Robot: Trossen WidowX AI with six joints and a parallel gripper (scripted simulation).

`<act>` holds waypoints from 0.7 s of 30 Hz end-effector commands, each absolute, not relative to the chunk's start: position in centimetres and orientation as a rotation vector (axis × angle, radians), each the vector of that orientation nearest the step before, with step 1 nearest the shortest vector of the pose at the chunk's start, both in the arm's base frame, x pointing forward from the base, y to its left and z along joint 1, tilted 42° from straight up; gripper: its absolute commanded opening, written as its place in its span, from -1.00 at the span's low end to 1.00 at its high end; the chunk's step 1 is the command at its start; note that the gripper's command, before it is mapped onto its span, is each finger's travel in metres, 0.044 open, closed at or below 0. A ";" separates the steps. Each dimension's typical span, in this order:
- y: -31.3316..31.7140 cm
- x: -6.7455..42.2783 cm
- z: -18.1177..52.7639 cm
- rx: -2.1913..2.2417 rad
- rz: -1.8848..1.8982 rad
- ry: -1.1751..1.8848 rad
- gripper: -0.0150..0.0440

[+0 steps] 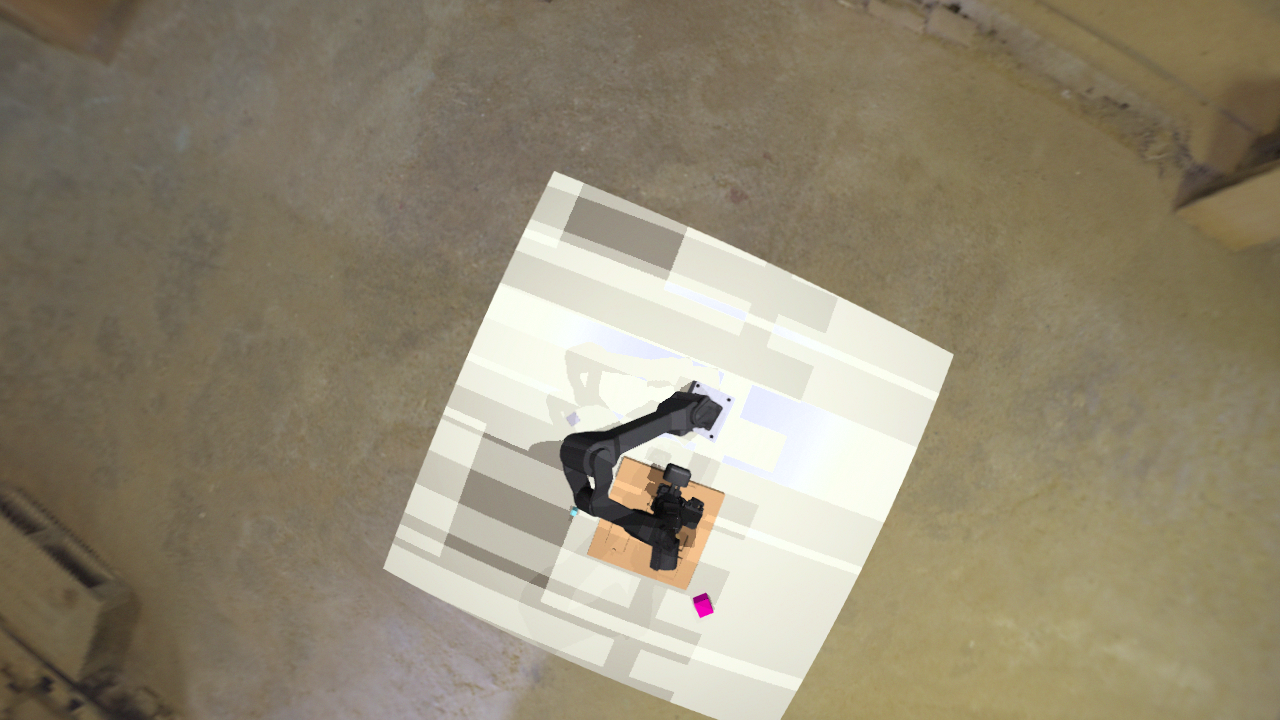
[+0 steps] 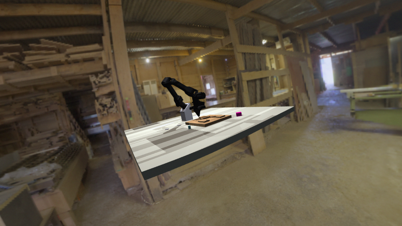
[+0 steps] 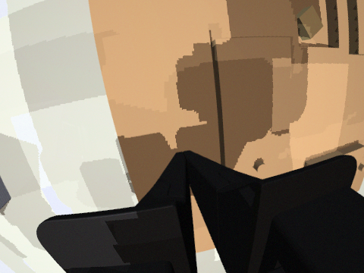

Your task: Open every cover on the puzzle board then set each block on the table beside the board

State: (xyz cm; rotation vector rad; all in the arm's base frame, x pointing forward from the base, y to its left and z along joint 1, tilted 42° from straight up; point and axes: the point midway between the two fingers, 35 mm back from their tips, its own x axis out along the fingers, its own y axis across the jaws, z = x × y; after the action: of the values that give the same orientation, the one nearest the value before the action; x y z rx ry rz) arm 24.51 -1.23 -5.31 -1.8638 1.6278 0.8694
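Gripper (image 3: 191,184) fully closed, fingertips pressed together, nothing held; it hangs low over the near part of the puzzle board (image 3: 152,15), tips pointing down at the wood beside a thin dark track line. Judged: closed fingers used as a pusher, lining up to nudge a cover rather than to pick. On the board, wrist view shows one open well toward the far corner with a small pale block (image 3: 309,23) still sitting in it, tilted; two dark slots just beside it. Other covers are hard to tell from shadow patches here, so cannot say which are open. Outward: top view has the arm (image 1: 617,438) folded over the board, hiding most of its middle. A magenta block (image 1: 703,605) rests on the table (image 1: 805,402) just off the board's far corner, clear of it. A small teal block (image 2: 189,127) lies on the table by the board's opposite edge, also clear. Progress, as judged: two blocks out, at least one well opened but not emptied; remaining covers, remaining block(s) and the retreat of the hand not yet done.
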 end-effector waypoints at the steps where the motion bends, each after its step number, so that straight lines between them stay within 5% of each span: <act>1: -1.6 24.4 -5.7 -1.871 0.873 1.635 -0.49; 21: -2.5 24.3 -6.8 -1.872 0.872 1.636 -0.49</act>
State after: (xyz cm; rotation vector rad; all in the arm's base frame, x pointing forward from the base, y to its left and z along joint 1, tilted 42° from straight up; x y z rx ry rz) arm 24.38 -2.49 -6.67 -1.8657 1.6340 0.8705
